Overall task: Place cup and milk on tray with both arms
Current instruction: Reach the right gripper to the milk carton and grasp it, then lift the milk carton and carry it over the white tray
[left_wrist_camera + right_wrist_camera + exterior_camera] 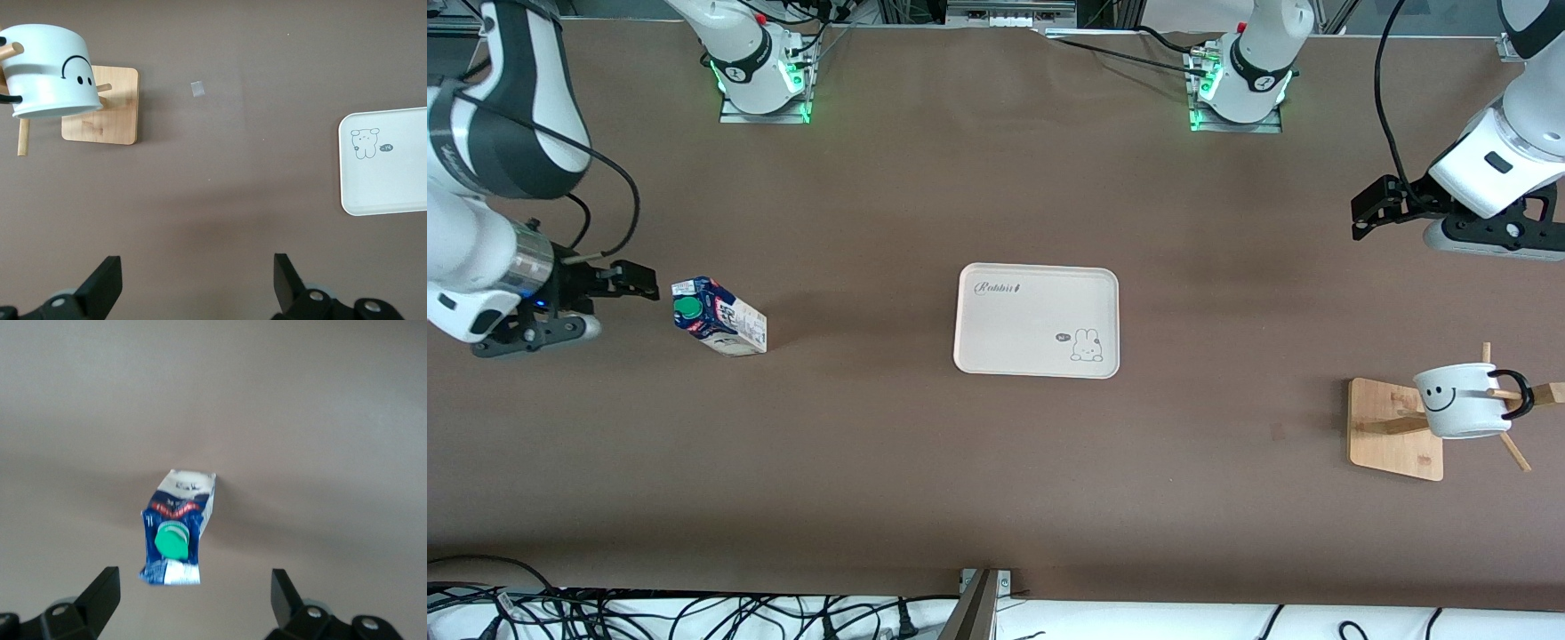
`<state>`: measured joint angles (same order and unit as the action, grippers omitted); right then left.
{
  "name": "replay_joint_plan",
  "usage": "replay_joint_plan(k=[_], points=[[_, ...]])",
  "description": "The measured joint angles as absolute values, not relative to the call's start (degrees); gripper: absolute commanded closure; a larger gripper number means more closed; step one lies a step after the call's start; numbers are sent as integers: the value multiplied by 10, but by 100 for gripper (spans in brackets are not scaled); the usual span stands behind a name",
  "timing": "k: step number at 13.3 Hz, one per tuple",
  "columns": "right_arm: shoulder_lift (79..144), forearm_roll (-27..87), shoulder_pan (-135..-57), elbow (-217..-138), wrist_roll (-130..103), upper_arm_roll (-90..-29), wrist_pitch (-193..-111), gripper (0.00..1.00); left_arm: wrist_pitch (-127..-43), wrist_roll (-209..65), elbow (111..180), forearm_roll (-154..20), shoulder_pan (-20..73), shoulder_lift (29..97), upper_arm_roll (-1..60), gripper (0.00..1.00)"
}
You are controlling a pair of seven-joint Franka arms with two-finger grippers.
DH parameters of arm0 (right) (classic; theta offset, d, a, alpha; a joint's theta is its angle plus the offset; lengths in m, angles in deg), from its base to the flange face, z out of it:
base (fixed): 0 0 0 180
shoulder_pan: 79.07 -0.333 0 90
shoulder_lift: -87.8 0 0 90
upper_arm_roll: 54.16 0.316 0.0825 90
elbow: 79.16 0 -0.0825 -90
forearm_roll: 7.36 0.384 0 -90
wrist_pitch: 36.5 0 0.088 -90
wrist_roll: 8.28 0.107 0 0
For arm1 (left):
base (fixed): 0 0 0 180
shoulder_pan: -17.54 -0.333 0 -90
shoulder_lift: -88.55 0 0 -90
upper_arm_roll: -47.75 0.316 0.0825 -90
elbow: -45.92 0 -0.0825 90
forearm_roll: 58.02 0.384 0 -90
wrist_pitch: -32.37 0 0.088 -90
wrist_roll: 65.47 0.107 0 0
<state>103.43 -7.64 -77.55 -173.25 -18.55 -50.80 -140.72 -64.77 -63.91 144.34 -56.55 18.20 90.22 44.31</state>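
The milk (719, 316), a blue and white carton with a green cap, stands on the table toward the right arm's end. My right gripper (640, 283) hovers just beside it, open and holding nothing; in the right wrist view the milk (177, 527) lies just ahead of the open right gripper (195, 600). The cream tray (1037, 320) lies bare mid-table. The white smiley cup (1463, 400) hangs on a wooden rack at the left arm's end. My left gripper (1362, 212) is open over bare table there, apart from the cup (50, 70).
The rack's wooden base (1383, 427) and pegs carry the cup. A small pale scrap (197, 89) lies on the table between rack and tray (387, 160). Cables (694, 613) run along the table edge nearest the front camera. Both arm bases stand at the table's back edge.
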Motion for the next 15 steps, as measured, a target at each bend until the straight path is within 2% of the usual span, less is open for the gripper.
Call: replay_joint_plan(k=[3,7,12,13,15], points=[[1046,-75,-784,-1752,-154,-504,-1443,0,-648,-639,1443,-566,182,902,443,0],[1045,-72,-787,-1839,-147,-504,-1543,0,-647,-639,1443,-566,182,902,443,0],[1011,-72,-787,-1927,-126,-504,-1581,0,-647,-639,1443,-566,182,902,443,0],[1004,-71,-787,-1940,-125,-504,-1582,6,-647,-639,1443,-566,182,902,443,0],[998,-71,-787,-1955,-124,-504,-1586,37,-647,-639,1443,-566,182,902,443,0]])
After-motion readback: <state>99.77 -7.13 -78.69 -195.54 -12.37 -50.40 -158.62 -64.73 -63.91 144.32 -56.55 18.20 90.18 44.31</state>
